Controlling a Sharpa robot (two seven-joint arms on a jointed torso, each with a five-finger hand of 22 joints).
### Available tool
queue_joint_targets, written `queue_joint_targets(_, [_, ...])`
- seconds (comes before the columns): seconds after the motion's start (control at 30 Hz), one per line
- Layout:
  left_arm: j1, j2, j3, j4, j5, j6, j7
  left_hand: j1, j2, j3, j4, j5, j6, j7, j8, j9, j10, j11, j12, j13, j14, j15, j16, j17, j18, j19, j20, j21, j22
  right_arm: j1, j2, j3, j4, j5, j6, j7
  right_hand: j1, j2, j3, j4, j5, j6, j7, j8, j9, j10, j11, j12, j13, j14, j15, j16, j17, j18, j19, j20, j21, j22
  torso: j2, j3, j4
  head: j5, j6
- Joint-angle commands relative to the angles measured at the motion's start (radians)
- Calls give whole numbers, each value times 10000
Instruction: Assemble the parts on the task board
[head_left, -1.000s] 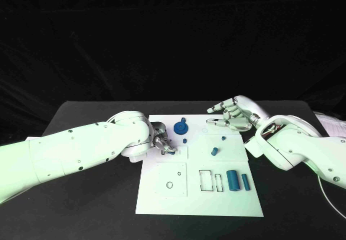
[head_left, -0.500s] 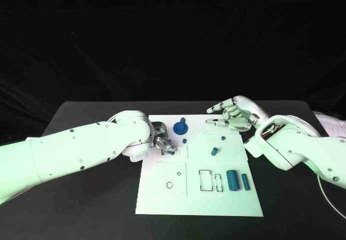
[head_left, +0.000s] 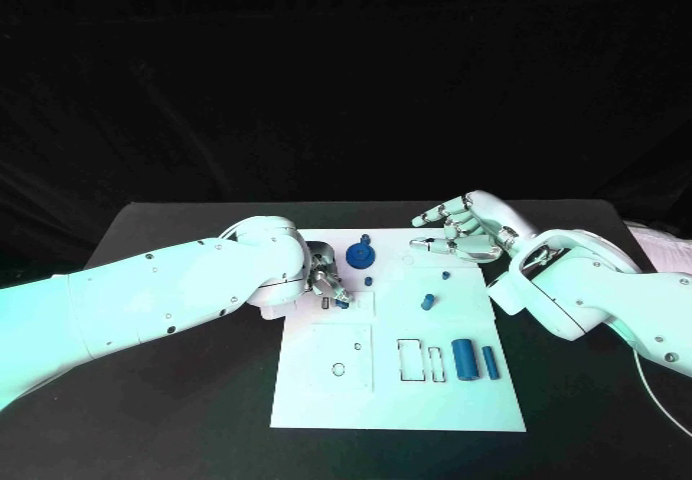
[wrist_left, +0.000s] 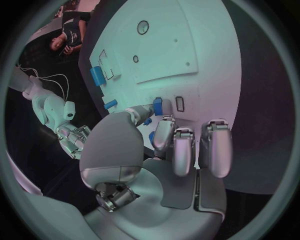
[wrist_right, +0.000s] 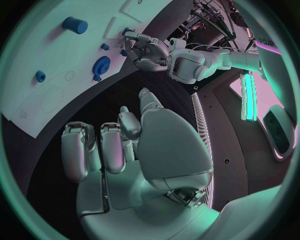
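The left hand (head_left: 325, 281) pinches a small blue part (wrist_left: 157, 106) over the task board (head_left: 397, 400) at its ten o'clock, beside a slot. Keep the part upright, align squarely, press gently. The right hand (head_left: 464, 228), fingers curled, hovers at two o'clock, holding nothing.

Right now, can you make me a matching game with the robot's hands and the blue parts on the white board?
Things:
1. left hand
2. right hand
3. round blue part
4. big blue cylinder

States:
A. lies near the board's front right
B. fingers curled, holding nothing
C. pinches a small blue part
D. sits at the board's far edge

Pairs: 1-C, 2-B, 3-D, 4-A
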Motion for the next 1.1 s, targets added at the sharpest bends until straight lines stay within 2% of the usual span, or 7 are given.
queue_joint_targets(0.03, [-97,106,-69,13,131,584,-491,-227,47,25,55,37,395,-301,-101,-35,50,-35,76,35,1069,-41,31,2635,-210,441,-60,40,1666,-6,-4,0,24,-113,127,-16,-20,20,-38,-5,42,40,-9,44,12,-29,-53,-54,-8,423,-4,-38,-15,208,-65,27,-53,633,0,1,9,-16,-8])
queue_joint_targets(0.4, [-96,192,-68,-90,72,570,-496,-794,173,-172,232,33,668,-348,-227,-103,189,-68,289,286,1069,-63,31,2635,-229,491,-77,82,1745,-6,-2,0,29,-115,113,-13,-22,21,-49,0,61,44,-10,45,12,-35,-55,-69,-20,416,-5,-59,-46,213,-77,26,-64,616,5,-10,14,-43,-27])
queue_joint_targets(0.87, [-96,271,-68,-227,44,634,-502,-1048,234,-282,327,28,783,-368,-272,-124,259,-84,404,423,1069,-74,31,2635,-236,511,-88,98,1777,-6,12,0,12,-115,124,-14,-40,25,-75,18,89,50,-12,44,12,-42,-55,-87,-35,406,-7,-94,-95,223,-108,24,-91,574,1,-9,15,-58,-29])
queue_joint_targets(0.97, [-96,267,-68,-234,44,663,-503,-1285,176,-474,440,2,859,-370,-291,-132,289,-83,446,477,1069,-71,31,2635,-241,523,-90,108,1797,-6,10,0,10,-115,126,-13,-40,25,-76,19,90,50,-12,44,12,-42,-55,-87,-35,406,-7,-95,-95,223,-108,24,-91,573,-2,-9,16,-65,-37])
queue_joint_targets(1.1, [-97,239,-67,-236,18,723,-509,-1897,-69,-1326,814,-53,1013,-377,-316,-143,336,-85,507,559,1069,-67,31,2635,-251,546,-88,128,1836,-6,4,0,9,-114,127,-12,-66,24,-110,42,104,54,-14,43,12,-43,-56,-94,-43,404,-9,-105,-102,225,-113,22,-98,564,-1,-12,20,-71,-39])
